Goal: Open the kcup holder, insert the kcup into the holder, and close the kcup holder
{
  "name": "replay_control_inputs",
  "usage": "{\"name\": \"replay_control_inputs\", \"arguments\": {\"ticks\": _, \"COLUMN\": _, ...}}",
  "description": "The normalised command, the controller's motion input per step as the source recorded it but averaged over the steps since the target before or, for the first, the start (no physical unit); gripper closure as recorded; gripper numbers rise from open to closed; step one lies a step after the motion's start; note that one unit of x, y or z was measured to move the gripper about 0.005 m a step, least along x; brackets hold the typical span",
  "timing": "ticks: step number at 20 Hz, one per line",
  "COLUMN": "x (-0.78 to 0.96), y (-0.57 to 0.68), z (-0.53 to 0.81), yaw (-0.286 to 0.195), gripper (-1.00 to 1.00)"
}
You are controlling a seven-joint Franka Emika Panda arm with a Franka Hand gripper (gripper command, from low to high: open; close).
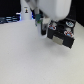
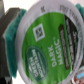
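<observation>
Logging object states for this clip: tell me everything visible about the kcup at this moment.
The kcup fills the wrist view: a round pod with a white rim and a green foil-like lid printed with "Dark Magic", a square code mark and a curved green label. It sits tilted, lid toward the camera, close against a teal finger of the gripper. In the exterior view the pod itself is too small to make out beside the kcup holder.

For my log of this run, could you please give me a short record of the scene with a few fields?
claw: low over the white table, beside the kcup holder
kcup: fills the wrist view, close to the camera, lid with green-and-white label facing it; seemingly held in the claw
kcup holder: black box at the exterior view's right, on the table
holder open or closed: cannot tell, too blurred
</observation>
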Motion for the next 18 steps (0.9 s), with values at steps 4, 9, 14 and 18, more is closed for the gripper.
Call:
{"name": "replay_control_inputs", "arguments": {"ticks": 4, "x": 0.14, "y": 0.65, "z": 0.43, "yaw": 0.008, "gripper": 1.0}}
{"name": "replay_control_inputs", "arguments": {"ticks": 9, "x": 0.17, "y": 0.67, "z": 0.32, "yaw": 0.002, "gripper": 1.0}}
{"name": "replay_control_inputs", "arguments": {"ticks": 14, "x": 0.24, "y": 0.6, "z": 0.1, "yaw": 0.014, "gripper": 1.0}}
{"name": "replay_control_inputs", "arguments": {"ticks": 18, "x": 0.2, "y": 0.51, "z": 0.0, "yaw": 0.019, "gripper": 1.0}}
